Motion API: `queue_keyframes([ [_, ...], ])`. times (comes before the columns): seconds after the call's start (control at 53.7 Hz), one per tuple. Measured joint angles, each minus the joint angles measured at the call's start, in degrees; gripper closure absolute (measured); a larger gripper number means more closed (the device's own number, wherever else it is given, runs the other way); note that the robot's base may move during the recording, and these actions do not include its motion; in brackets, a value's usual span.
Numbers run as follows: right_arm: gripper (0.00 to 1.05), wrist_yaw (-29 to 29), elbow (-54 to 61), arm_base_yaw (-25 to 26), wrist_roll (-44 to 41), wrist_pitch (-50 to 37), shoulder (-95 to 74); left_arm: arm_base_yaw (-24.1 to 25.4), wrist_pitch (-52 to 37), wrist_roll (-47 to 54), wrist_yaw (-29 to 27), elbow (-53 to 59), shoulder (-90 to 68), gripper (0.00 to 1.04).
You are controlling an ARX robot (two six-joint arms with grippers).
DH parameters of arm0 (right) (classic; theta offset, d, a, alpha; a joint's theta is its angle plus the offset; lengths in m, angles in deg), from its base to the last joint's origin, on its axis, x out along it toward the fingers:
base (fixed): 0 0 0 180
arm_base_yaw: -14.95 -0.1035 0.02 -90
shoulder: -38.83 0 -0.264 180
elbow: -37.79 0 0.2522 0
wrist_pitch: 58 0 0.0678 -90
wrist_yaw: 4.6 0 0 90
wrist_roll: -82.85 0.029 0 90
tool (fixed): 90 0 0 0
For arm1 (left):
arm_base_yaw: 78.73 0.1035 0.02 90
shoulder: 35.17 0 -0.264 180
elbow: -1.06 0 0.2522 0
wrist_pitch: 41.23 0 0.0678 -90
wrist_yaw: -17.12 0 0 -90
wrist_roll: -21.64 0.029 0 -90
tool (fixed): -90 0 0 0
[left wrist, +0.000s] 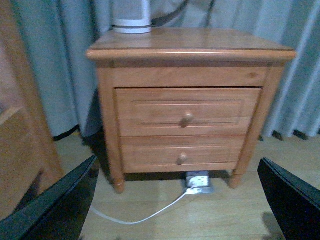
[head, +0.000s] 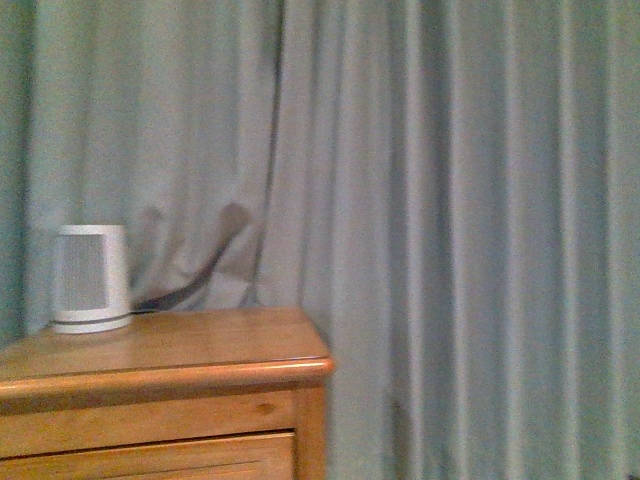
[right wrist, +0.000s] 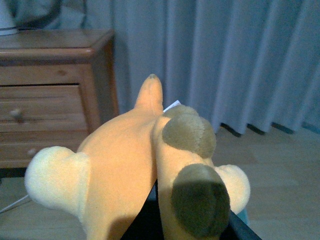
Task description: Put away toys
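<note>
Right claw point(right wrist: 190, 225): clamped on the plush toy point(right wrist: 125, 160), which bulges up and forward over the jaws and hides most of them. The hold looks to be on one end of the body, with the bulk unsupported ahead of the claw. The toy is off the floor, near the nightstand point(right wrist: 50, 90) ahead of the claw but not touching it.

Left claw point(left wrist: 177, 165): spread wide, nothing in it, facing the nightstand front square on. The upper drawer point(left wrist: 187, 107) and lower drawer point(left wrist: 180, 152) are both closed.

Risks, as judgement:
- The soft toy squashes, so the grip may creep and the heavy free end could peel it out on any fast swing.
- No storage spot is confirmed. If it is a drawer, the left claw must open one first. The round knob point(left wrist: 186, 119) is small and smooth, so the fingers could slip off or pull crooked and jam it.
- The toy looks bulky against the drawer height and may bunch at the opening and stop it closing.
- The white device point(head: 92, 278) sits on the nightstand top above the left claw, so a high reach could knock it.
- A floor socket point(left wrist: 199, 181) and white cable point(left wrist: 145, 215) lie below the left claw, so a low pass could snag them.
- The toy blocks much of the right wrist view, so placing it is partly blind.
</note>
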Motion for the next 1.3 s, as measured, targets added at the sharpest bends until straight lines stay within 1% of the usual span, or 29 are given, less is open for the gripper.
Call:
queue_keyframes([
  [1.303,0.98,0.0,0.0,0.0,0.0,0.0,0.0,0.0,0.0,0.0,-0.1,0.0,0.0,0.06],
])
